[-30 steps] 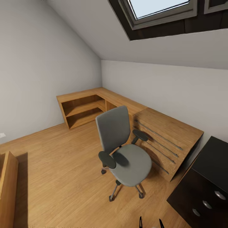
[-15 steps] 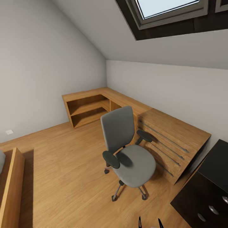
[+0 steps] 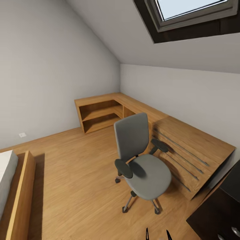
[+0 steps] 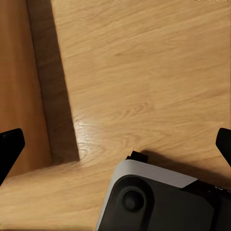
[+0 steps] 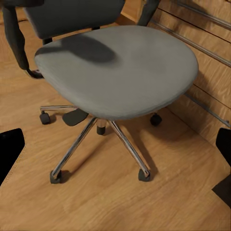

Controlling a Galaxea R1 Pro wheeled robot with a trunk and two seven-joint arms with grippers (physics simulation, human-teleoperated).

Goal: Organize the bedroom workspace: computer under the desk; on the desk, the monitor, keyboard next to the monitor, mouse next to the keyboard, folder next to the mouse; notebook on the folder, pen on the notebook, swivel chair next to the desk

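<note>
since the chair (image 3: 141,160) stands by the wood shelving (image 3: 186,146), apart from the tabletop (image 3: 216,216), it needs moving; its seat is bare; right end effector (image 5: 115,154) and left end effector (image 4: 115,149) both spread

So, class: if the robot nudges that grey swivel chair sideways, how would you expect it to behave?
The swivel chair would probably roll easily: its chrome star base stands on casters on smooth wood floor. It may also spin rather than travel straight, given the single central column. A push high on the tall back might tip it.
</note>
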